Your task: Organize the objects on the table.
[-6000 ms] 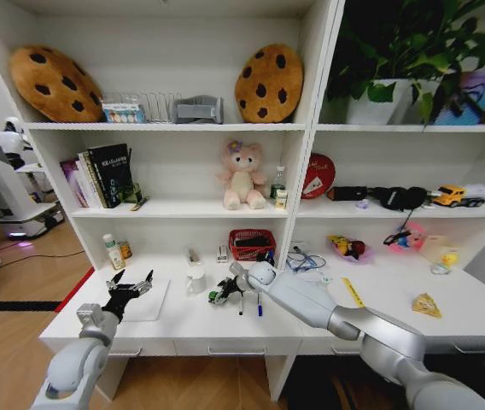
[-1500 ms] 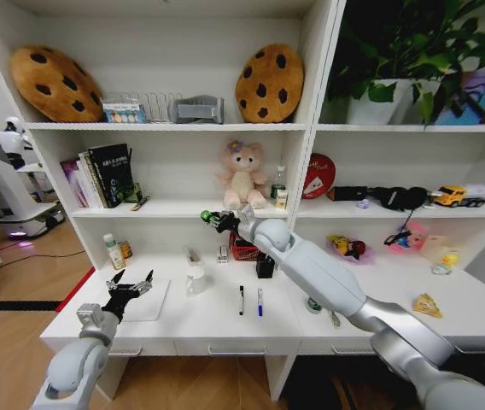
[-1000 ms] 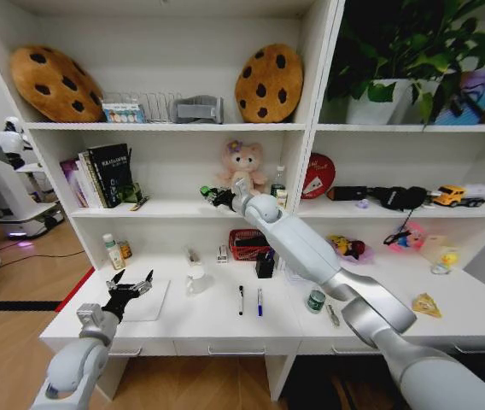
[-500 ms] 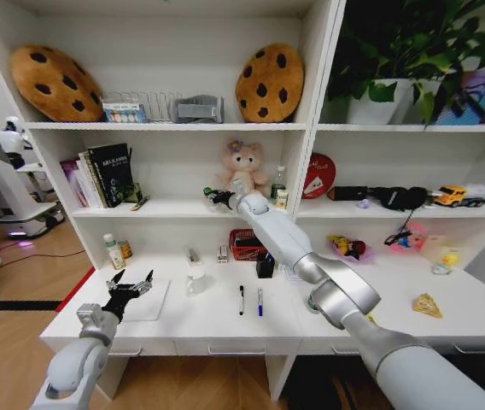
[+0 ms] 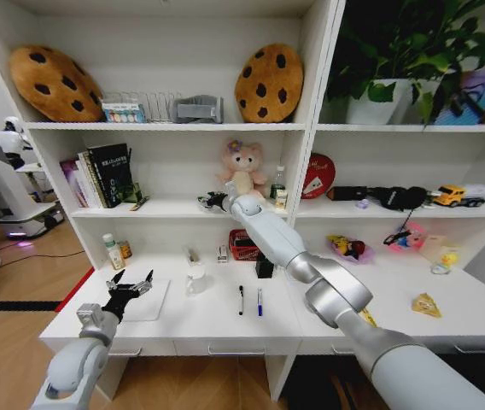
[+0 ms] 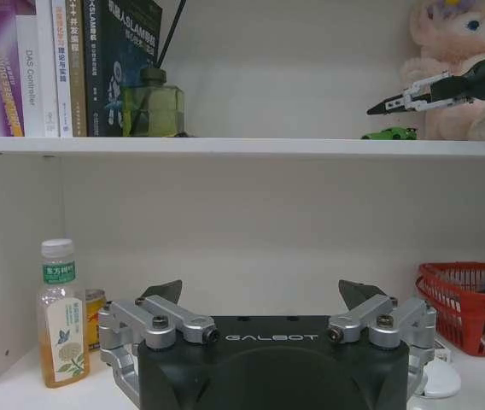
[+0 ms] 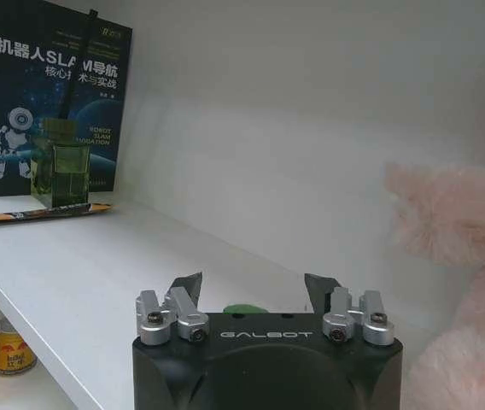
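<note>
Since 6 s ago the right arm has risen from the desk to the middle shelf, taking the green toy car off the desk. Right gripper is now at shelf level, just left of the pink teddy bear, arm stretched far forward and up from the right. Fingers apart: the right wrist view shows both tips spread with the car lying low between them on the shelf board, not clamped. From the left wrist view the car sits on the shelf edge, just below the right gripper's tips and beside the bear.

Left gripper unchanged: hovering low over the near left of the table, above the thin white board, fingers spread wide and holding nothing; forearm comes up from the near left corner.

Count on desk:
- pens: 2, one black, one blue, side by side near centre
- white cup: 1, left of the pens
- bottle with white cap: 1, far left, with 1 small can touching or just beside it
- red basket: 1, far centre, partly behind the right arm
- yellow ruler: 1, only its end visible past the right elbow

Count on shelves:
- cookie cushions: 2, top shelf
- bear: 1
- green diffuser bottle: 1, right of the books.
</note>
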`<state>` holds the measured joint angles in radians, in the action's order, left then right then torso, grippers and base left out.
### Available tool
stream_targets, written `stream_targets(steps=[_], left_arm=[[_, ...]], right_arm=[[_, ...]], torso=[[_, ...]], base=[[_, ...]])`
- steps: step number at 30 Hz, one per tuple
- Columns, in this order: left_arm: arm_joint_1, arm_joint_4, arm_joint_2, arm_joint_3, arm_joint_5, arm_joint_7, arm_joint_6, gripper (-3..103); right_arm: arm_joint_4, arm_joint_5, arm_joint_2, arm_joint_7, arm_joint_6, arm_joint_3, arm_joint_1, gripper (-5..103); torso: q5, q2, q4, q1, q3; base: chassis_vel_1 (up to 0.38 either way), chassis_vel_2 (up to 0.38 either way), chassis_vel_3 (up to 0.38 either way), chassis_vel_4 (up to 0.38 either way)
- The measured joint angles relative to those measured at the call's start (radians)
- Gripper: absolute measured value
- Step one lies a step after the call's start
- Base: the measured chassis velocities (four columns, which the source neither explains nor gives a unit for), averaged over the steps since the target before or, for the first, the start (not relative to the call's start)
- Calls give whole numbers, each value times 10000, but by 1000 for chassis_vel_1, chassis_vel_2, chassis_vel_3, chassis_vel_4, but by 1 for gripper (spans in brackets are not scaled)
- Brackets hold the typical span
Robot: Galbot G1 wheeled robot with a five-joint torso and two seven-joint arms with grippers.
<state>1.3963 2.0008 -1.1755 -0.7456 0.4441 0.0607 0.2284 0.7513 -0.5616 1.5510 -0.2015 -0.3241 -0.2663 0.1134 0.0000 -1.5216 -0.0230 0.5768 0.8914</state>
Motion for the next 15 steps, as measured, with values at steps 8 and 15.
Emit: stream_targets(steps=[8,15], left_arm=[[0,0,0,0,0,-2,0,100],[0,0,0,-1,0,-12,0,100]], right_arm=[[2509,-214,-1039,937,-818,-512,-347,97],[5510,-1259,-2085,2745,-2434,-987,-816,100]], torso=[[1,0,-1,0,-1],[2,-1,-2,-1,-1]], base=[[0,0,0,0],[0,0,0,0]])
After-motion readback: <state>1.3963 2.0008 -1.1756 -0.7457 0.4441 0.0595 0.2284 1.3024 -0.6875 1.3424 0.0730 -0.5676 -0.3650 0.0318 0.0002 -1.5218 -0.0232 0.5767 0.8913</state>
